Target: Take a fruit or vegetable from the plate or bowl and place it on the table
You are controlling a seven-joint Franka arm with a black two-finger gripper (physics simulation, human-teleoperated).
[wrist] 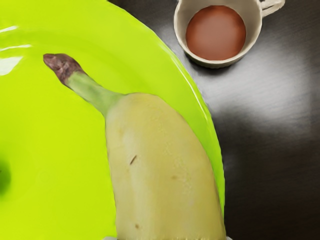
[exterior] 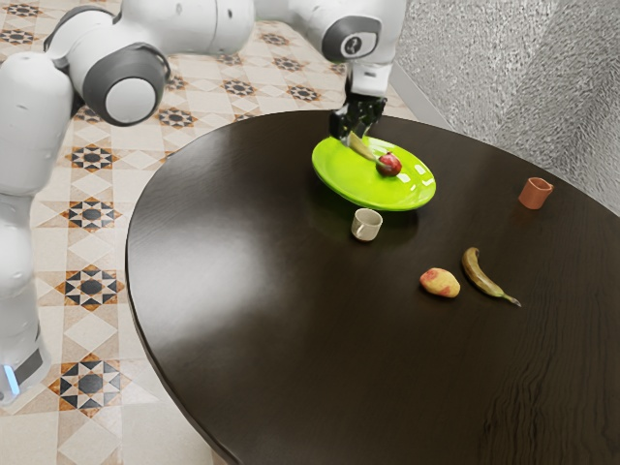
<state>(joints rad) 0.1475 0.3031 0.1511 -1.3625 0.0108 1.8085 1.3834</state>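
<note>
Carrying everything here is the dark round tabletop; on it sits the bright green plate, wide and shallow. Above the plate's near-arm part is the tool, drawn in on the banana and pinching its thick body from both flanks, the stem reaching out beyond the grip. The banana appears to hang just over the plate, not on the tabletop.

It should handle as a light, fairly firm thing, its flesh soft under a smooth peel, so a steady, moderate squeeze ought to do; too much would bruise it. The thick middle is the place to hold, near its balance. The thin stem would make a poor handle: it could bend or snap, and the long body might swing. The curved sides may let it roll a little in the grip, so slow carrying suits it.

Smaller than the banana are the cream mug, just beside the plate and worth clearing, and the round red fruit lying on the plate close by.
</note>
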